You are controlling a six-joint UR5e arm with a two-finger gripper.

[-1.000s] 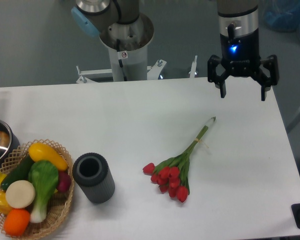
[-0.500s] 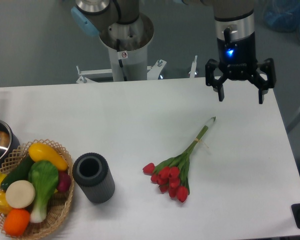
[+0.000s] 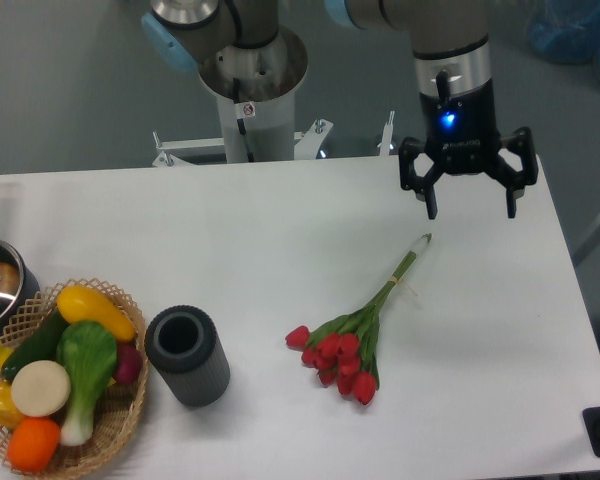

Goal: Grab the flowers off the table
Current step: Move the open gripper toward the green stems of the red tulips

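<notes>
End effector (image 3: 468,206) wide open, hanging above the bench's (image 3: 230,250) far right part, flowers (image 3: 355,340) lying flat right of center, stems pointing toward the far right corner, buds toward the near edge

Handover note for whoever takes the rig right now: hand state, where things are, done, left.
Hand: open, empty, hovering above the far right part of the large white rectangular table, beyond the stem tips.
Bunch of red tulip buds with thin green stems: lying flat on the table, buds toward the camera, stems pointing toward the hand.
Done: nothing grasped yet.
Left: position over the stems, descend, close, lift.
</notes>
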